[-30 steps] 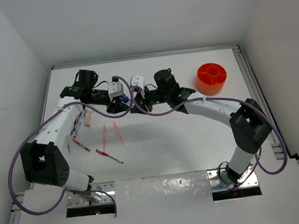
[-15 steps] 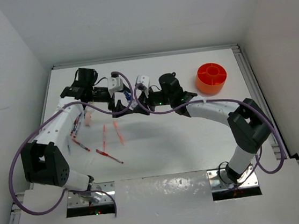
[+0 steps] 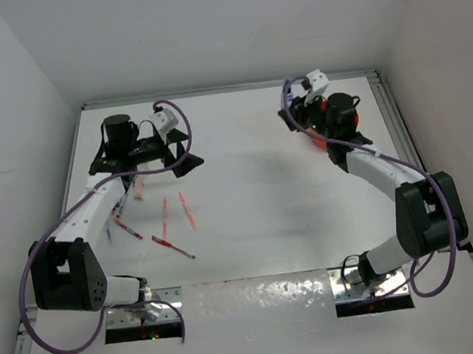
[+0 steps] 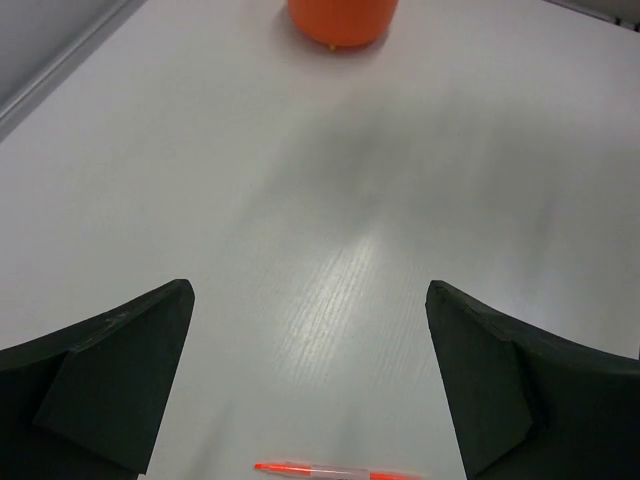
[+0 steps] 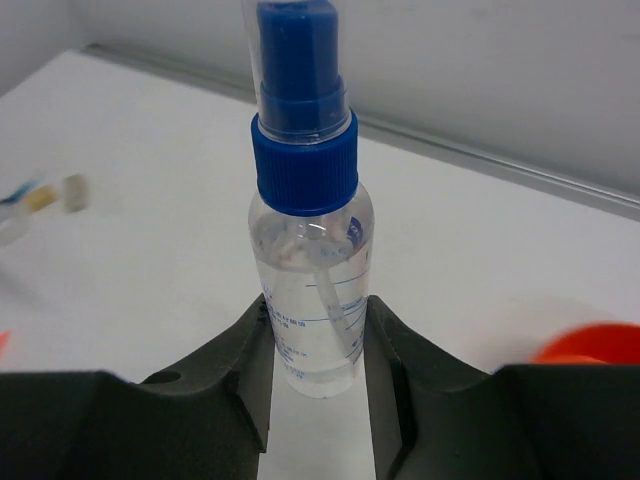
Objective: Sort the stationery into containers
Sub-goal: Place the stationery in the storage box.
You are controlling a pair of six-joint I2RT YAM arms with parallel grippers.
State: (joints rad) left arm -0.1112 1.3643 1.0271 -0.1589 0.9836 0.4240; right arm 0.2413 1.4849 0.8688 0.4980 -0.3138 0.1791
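Observation:
A clear bottle [image 5: 310, 260] with a blue cap stands upright between the pads of my right gripper [image 5: 315, 320], which is shut on its lower body. In the top view that gripper [image 3: 291, 111] hovers at the back right, just left of the orange tub [image 3: 315, 141], which the arm mostly hides. The tub's rim [image 5: 590, 345] shows at the right of the right wrist view. My left gripper [image 3: 184, 153] is open and empty at the back left. Its fingertips [image 4: 175, 300] stand wide apart above a red pen [image 4: 340, 470].
Several red pens [image 3: 187, 210] lie loose left of centre. A blue-and-white pen [image 3: 119, 199] and a small beige block [image 3: 139, 188] rest under the left arm. The table's back rail [image 3: 226, 88] and side walls close the area in. The tub [image 4: 342, 20] appears far ahead in the left wrist view.
The two grippers met at the middle on the bottle. The left one opened and drew back left. The right one carried the bottle to the back right, just left of the tub.

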